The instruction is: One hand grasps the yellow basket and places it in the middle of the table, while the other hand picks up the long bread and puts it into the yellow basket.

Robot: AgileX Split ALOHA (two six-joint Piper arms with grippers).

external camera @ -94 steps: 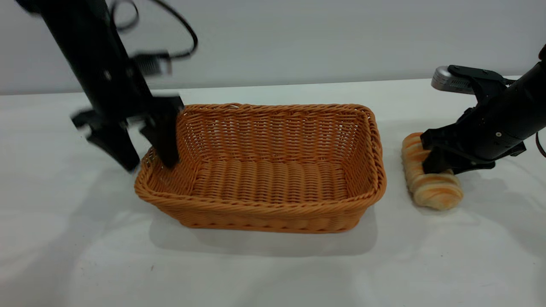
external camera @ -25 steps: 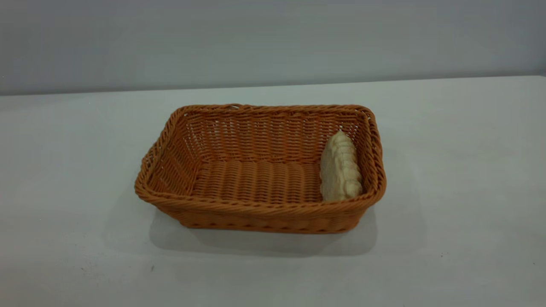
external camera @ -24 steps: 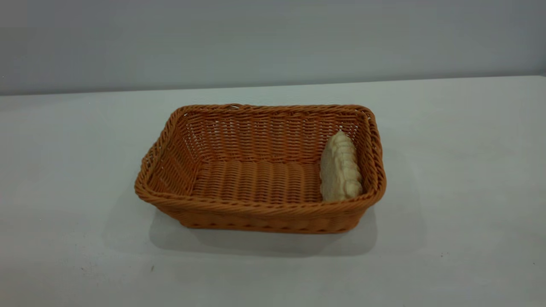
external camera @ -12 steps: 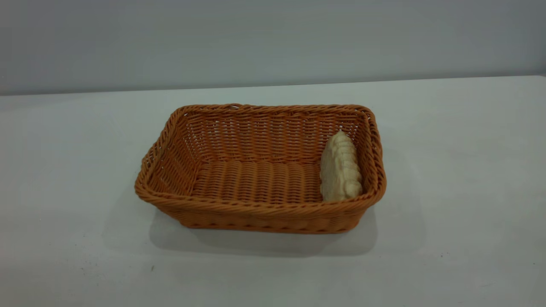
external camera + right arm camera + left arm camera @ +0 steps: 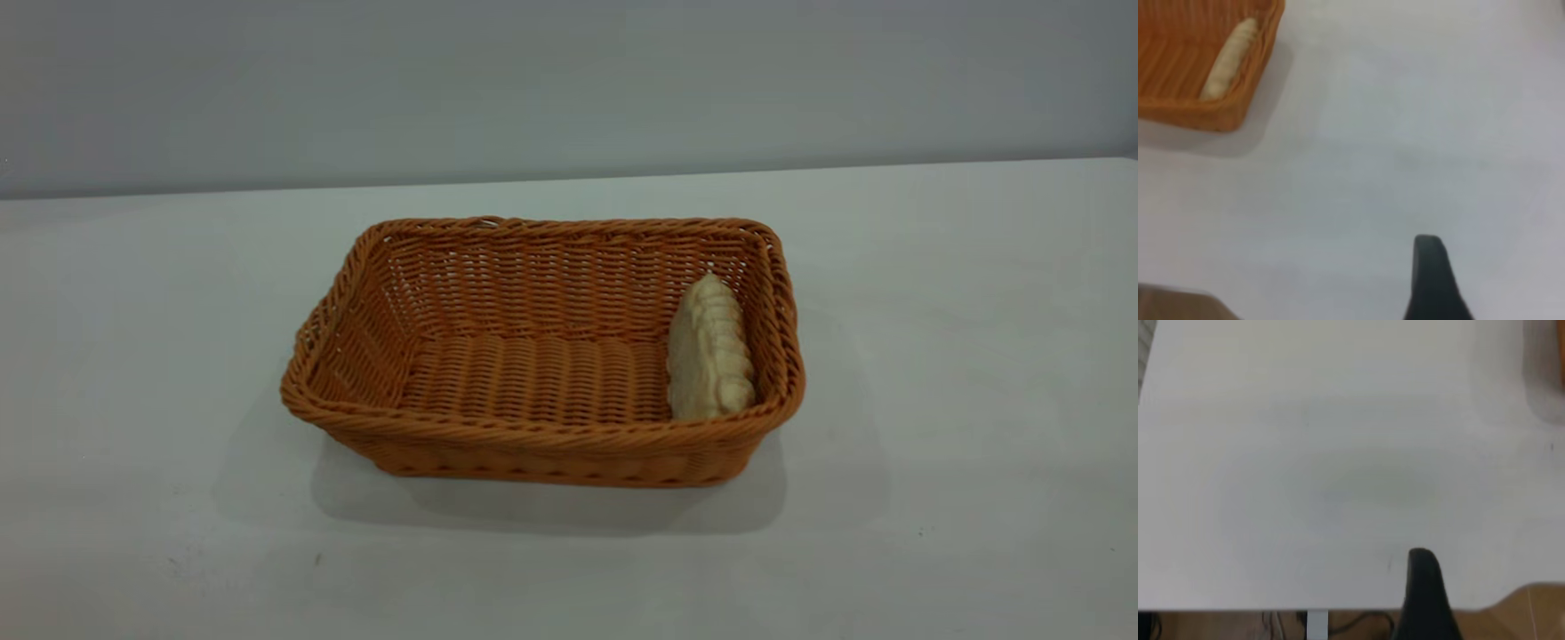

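The yellow basket [image 5: 542, 444] stands in the middle of the white table [image 5: 960, 356]. The long bread [image 5: 709, 351] lies inside it at its right end, leaning on the right wall with its pale underside showing. Neither arm appears in the exterior view. My left gripper [image 5: 1423, 587] shows only as a dark tip over bare table near the table's edge, holding nothing. My right gripper [image 5: 1431, 273] shows as a dark tip over bare table, well away from the basket [image 5: 1238, 110] and the bread [image 5: 1228, 60] in it, holding nothing.
A grey wall runs behind the table's far edge. A brown floor [image 5: 1538, 613] and cables show past the table edge in the left wrist view. A few small dark specks [image 5: 317, 560] mark the tabletop in front of the basket.
Since 3.8 s ago both arms have left the exterior view and the bread has gone from the table into the basket. Over the last second nothing on the table has moved.
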